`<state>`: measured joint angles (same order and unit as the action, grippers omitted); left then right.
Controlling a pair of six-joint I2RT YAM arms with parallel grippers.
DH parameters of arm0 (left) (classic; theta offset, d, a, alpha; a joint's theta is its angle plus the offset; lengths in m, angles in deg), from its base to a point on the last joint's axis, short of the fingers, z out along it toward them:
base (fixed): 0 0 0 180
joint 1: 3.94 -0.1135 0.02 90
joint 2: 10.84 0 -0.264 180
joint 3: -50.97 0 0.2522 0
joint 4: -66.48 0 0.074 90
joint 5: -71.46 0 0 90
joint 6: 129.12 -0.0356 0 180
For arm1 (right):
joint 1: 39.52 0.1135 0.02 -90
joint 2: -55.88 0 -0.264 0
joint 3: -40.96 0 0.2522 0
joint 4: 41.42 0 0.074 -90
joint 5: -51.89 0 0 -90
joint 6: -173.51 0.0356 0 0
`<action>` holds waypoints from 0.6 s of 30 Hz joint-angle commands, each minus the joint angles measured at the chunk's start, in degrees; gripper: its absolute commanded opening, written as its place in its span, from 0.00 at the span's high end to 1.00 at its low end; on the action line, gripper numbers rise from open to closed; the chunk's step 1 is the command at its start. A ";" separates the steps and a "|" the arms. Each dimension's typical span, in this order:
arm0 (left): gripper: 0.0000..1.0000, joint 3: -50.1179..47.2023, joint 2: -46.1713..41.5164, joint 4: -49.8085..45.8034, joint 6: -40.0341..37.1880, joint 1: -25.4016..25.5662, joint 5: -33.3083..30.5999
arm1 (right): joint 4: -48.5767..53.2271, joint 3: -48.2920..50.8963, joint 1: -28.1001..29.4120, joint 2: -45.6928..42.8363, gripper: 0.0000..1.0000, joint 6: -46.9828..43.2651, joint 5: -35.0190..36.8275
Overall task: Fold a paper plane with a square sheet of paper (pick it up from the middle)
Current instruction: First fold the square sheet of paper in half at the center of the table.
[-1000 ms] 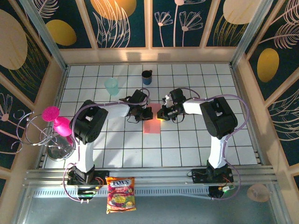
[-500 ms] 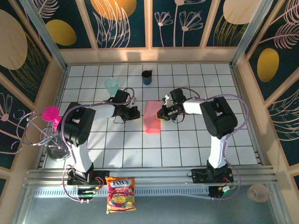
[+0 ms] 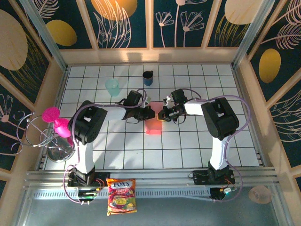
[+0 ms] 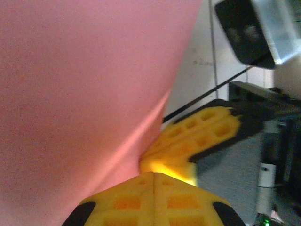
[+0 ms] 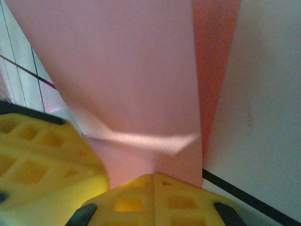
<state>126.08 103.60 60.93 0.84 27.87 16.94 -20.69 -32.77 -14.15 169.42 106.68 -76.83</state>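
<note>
Sheet: square sheet of paper [image 3: 153,125], folded to a narrow strip; flat on the tiles, on the arm-base side of the dark mug [image 3: 148,77] and almost in line with it; the end toward the mug lifted.
Left: left gripper [image 3: 145,113] over the middle of the strip; fingers pressed together; paper between them or merely beside them, cannot tell.
Right: right gripper [image 3: 161,116] at the middle of the strip's right side; clamped on the paper's edge, with a small crumple at the tips.
Risk: probably a tear or a stray crease; possibly a skewed fold.
Cause: pulling from two close pinch points; thin paper slipping in a shallow grip.
</note>
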 commanded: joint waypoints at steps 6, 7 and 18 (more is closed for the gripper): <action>0.93 -7.57 -1.05 2.24 -1.07 -7.07 -2.68 | 8.17 4.55 -1.18 8.18 0.94 -2.44 17.09; 0.93 -8.78 -1.73 2.23 -1.56 -8.46 -3.04 | 8.19 4.46 -1.19 8.19 0.94 -2.43 17.02; 0.93 -6.95 -9.67 3.05 0.06 -8.09 -2.35 | 8.35 4.15 -1.13 8.10 0.94 -2.30 16.92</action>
<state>117.27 96.69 62.96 -0.01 17.05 14.38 -20.54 -32.81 -14.30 169.51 106.68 -77.05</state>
